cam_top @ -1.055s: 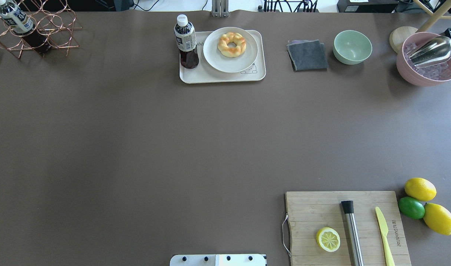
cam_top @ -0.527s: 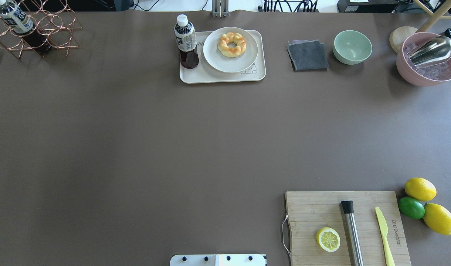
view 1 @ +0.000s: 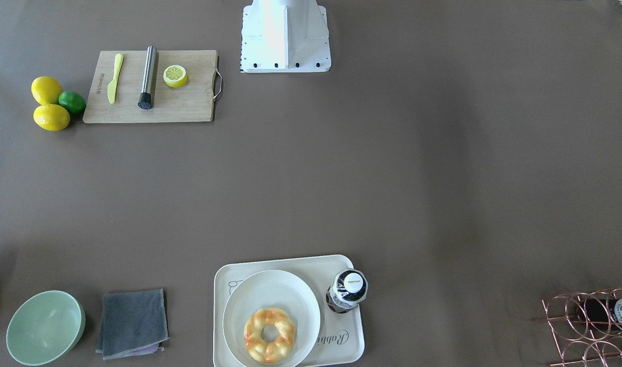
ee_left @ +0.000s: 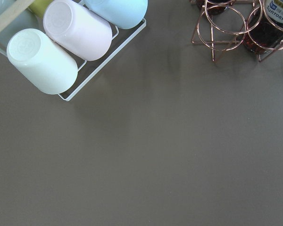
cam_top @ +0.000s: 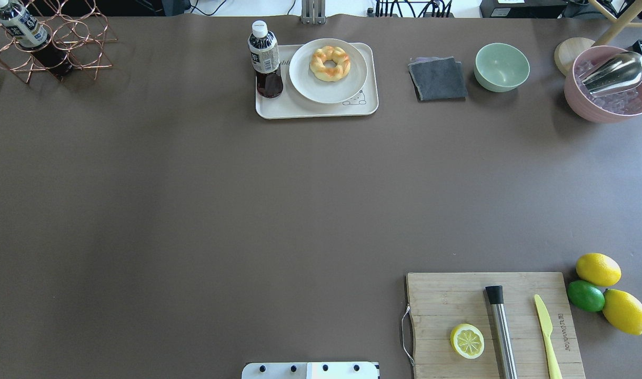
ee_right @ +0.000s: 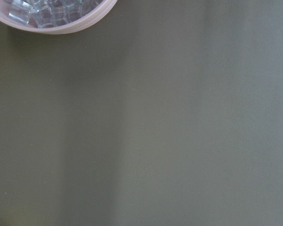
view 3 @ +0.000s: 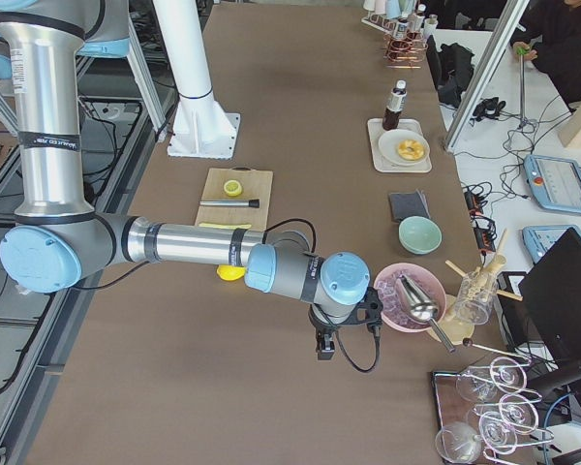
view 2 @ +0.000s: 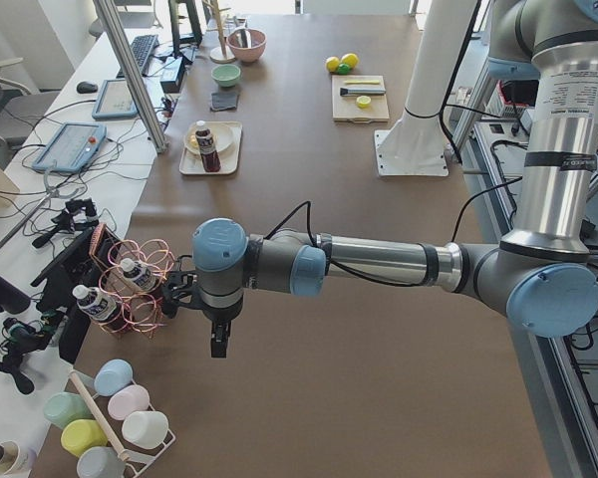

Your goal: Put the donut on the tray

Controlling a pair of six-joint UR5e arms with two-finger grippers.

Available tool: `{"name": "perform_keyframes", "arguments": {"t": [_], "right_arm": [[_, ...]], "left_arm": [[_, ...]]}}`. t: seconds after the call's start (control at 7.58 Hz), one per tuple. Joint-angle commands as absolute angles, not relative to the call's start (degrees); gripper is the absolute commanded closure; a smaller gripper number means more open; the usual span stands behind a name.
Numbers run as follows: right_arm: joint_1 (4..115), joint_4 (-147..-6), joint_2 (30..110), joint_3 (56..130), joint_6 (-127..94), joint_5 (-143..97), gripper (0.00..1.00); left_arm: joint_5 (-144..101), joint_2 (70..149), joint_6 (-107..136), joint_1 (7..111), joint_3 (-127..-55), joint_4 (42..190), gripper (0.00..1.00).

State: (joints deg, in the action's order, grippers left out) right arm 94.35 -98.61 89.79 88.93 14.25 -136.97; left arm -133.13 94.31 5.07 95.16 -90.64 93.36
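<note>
The donut (cam_top: 330,63) lies on a round white plate (cam_top: 326,89) that sits on the cream tray (cam_top: 310,109) at the table's far middle. It also shows in the front-facing view (view 1: 269,334), on the tray (view 1: 341,346) there. A dark drink bottle (cam_top: 266,60) stands upright on the tray's left end. My left gripper (view 2: 217,344) hangs over the table's left end, far from the tray. My right gripper (view 3: 322,349) hangs over the right end near the pink bowl. I cannot tell whether either one is open or shut. Neither shows in the overhead view.
A wooden cutting board (cam_top: 447,300) with a lemon half (cam_top: 467,341), a steel muddler and a yellow knife lies near right. A grey cloth (cam_top: 438,79), a green bowl (cam_top: 501,67) and a pink ice bowl (cam_top: 610,84) stand far right. A copper bottle rack (cam_top: 47,42) stands far left.
</note>
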Motion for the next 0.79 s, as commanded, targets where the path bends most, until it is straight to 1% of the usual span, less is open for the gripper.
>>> {"name": "perform_keyframes", "arguments": {"t": [0.0,0.66], "right_arm": [[94.6,-98.7,89.7,89.9,14.2,-136.8,0.00],[94.7,-99.1,89.8,90.1,14.2,-137.0,0.00]], "left_arm": [[-133.0,94.0,5.0,95.4,-90.3,93.0,0.02],[-133.0,93.4,5.0,95.2,-90.7,93.0,0.02]]}}
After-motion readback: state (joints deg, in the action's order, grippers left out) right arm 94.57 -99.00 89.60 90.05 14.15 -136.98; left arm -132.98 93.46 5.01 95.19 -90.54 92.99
